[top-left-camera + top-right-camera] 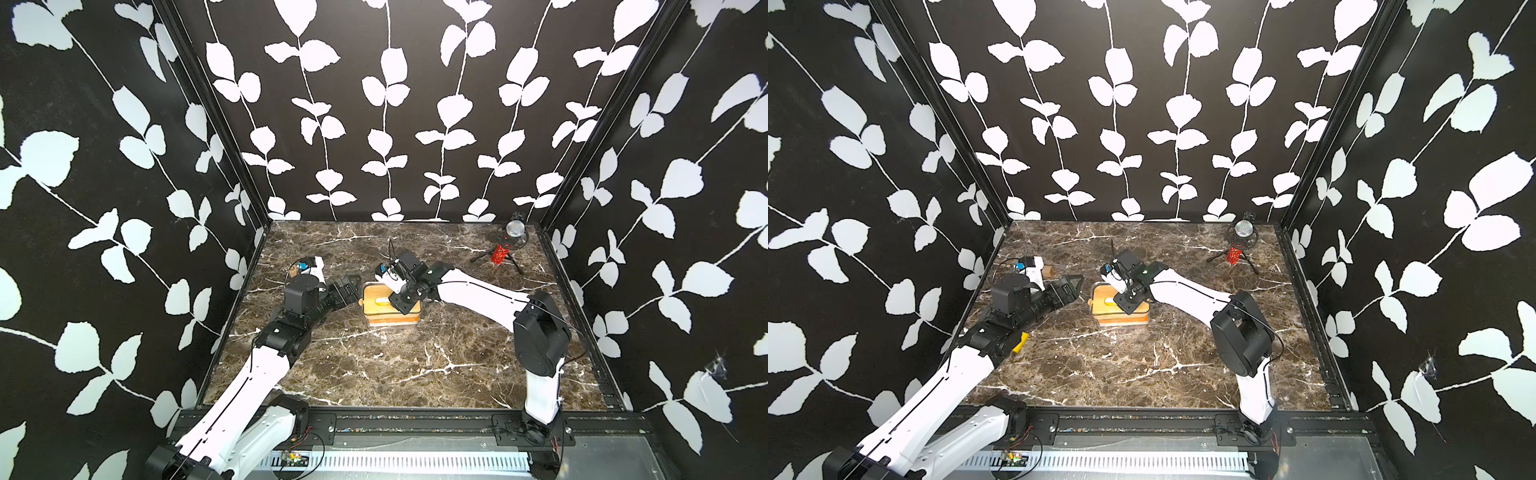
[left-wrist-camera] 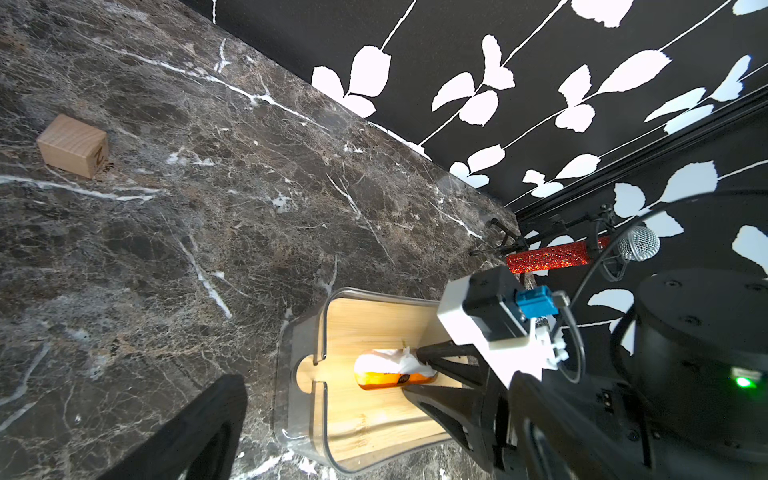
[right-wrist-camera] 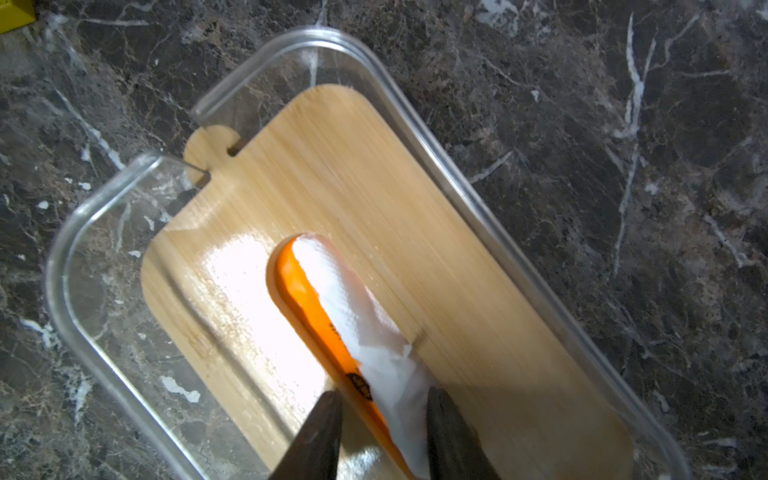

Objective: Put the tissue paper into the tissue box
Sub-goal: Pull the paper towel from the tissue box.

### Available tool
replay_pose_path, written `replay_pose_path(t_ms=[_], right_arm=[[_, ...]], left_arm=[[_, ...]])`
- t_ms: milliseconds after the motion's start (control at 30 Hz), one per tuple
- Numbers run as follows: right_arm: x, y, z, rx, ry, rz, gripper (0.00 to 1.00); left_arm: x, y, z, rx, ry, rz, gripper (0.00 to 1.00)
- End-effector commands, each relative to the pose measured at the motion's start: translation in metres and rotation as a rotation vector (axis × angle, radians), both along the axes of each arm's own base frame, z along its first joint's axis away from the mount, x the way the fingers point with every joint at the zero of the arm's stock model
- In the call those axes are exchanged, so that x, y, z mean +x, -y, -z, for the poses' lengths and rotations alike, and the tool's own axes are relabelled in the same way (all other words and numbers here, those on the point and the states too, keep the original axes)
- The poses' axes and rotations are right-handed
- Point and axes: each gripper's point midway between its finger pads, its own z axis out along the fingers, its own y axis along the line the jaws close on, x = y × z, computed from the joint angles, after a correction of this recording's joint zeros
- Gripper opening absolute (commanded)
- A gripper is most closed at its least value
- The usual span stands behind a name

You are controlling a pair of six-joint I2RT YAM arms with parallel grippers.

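Looking down the right wrist view: the tissue box (image 3: 99, 257) sits mid-table (image 1: 395, 374), with its bamboo lid (image 3: 353, 174) lying inside the clear rim, closer to one long wall than the other. The tissue paper (image 3: 303, 299) is inside the box, its orange top showing through the oval slot. A white sheet (image 3: 374, 345) pokes up through the slot. My right claw (image 3: 384, 392) hangs over the slot, closing, fingers parted either side of the sheet. One finger may brush it; motion blur makes that hard to call. Left claw (image 1: 1074, 286) is spread wide, holding nothing, just beside the box. A wooden letter block (image 2: 72, 145) and a microphone (image 1: 509, 245) stand well apart.
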Motion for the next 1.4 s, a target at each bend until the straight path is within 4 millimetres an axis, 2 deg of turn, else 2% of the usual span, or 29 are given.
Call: replay_pose_path(t_ms=[0,200,333,633,867,900,967,1033,1067,1133,1167,1367], right_arm=[[0.003,-0.003,-0.003,-0.006,0.012,-0.006,0.27],[0.006,-0.003,-0.007,-0.006,0.037,-0.01,0.07],[0.008,-0.004,-0.018,0.016,0.066,-0.012,0.0],[0.008,-0.006,-0.056,0.126,0.155,-0.014,0.0],[0.006,-0.006,-0.057,0.136,0.155,-0.015,0.0],[0.005,-0.006,-0.057,0.137,0.153,-0.017,0.03],[0.005,-0.006,-0.056,0.137,0.151,-0.016,0.16],[0.005,-0.006,-0.058,0.141,0.151,-0.015,0.19],[0.004,-0.007,-0.059,0.146,0.15,-0.018,0.24],[0.005,-0.008,-0.059,0.151,0.151,-0.019,0.43],[0.005,-0.008,-0.058,0.145,0.151,-0.017,0.46],[0.007,-0.009,-0.039,0.108,0.122,-0.022,0.48]], left_arm=[[0.001,0.0,-0.003,-0.006,0.022,0.005,0.99],[0.002,0.001,-0.002,-0.008,0.019,0.006,0.99],[0.002,0.001,-0.001,-0.01,0.017,0.005,0.99],[0.003,0.002,-0.001,-0.013,0.016,0.009,0.99],[0.003,0.002,0.0,-0.015,0.015,0.008,0.99],[0.003,0.002,-0.001,-0.015,0.016,0.008,0.99],[0.003,0.002,0.0,-0.012,0.015,0.008,0.99],[0.003,0.002,0.001,-0.011,0.013,0.007,0.98],[0.003,0.002,0.001,-0.011,0.013,0.01,0.99],[0.003,0.002,0.002,-0.009,0.013,0.007,0.99],[0.003,0.002,0.002,-0.01,0.013,0.007,0.99],[0.003,0.001,0.001,-0.008,0.015,0.005,0.99]])
